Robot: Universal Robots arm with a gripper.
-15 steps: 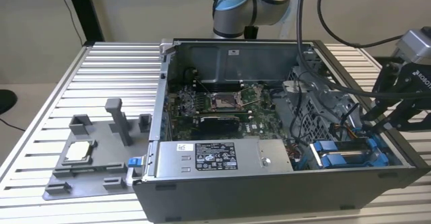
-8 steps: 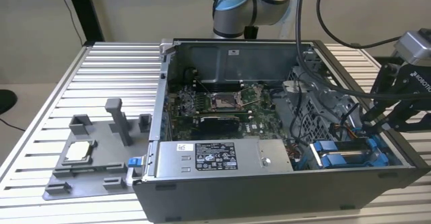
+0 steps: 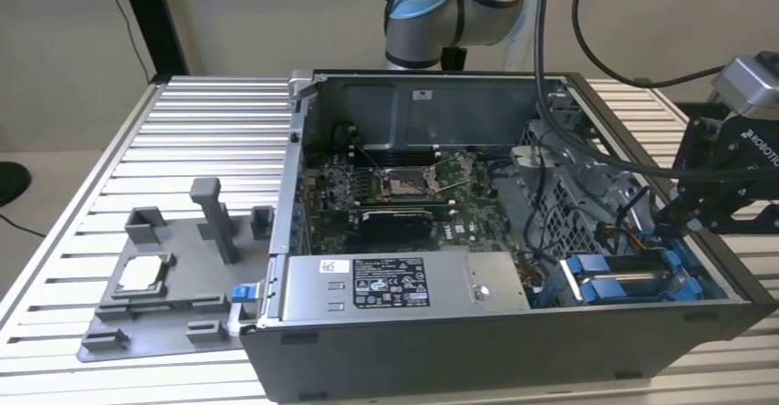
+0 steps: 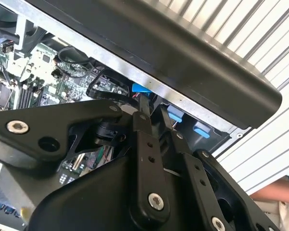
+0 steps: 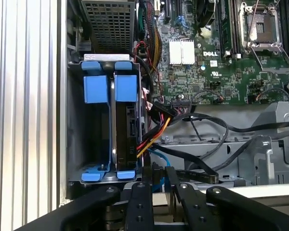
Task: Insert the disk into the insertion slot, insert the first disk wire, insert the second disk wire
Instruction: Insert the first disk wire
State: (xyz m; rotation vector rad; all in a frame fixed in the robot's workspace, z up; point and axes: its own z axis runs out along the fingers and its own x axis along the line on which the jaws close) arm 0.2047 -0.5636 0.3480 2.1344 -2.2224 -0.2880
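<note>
Operator: Which parts of the disk (image 5: 126, 127) cannot be verified?
Technician: In the first wrist view it stands edge-on just ahead of the gripper (image 5: 159, 179). Its label face is hidden inside the blue caddy (image 5: 125, 88). The wire bundle (image 5: 156, 132) crosses its side; whether any wire is seated cannot be told.
Operator: Cut-off items?
Technician: A person's arm (image 4: 275, 191), beyond the gripper in the second wrist view.

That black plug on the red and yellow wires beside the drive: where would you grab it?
Probably the hard black plug itself, pinched across its short width; the coloured wires trailing from it would only bend. Come in through the open side of the case, because the disk stands close alongside it.
</note>
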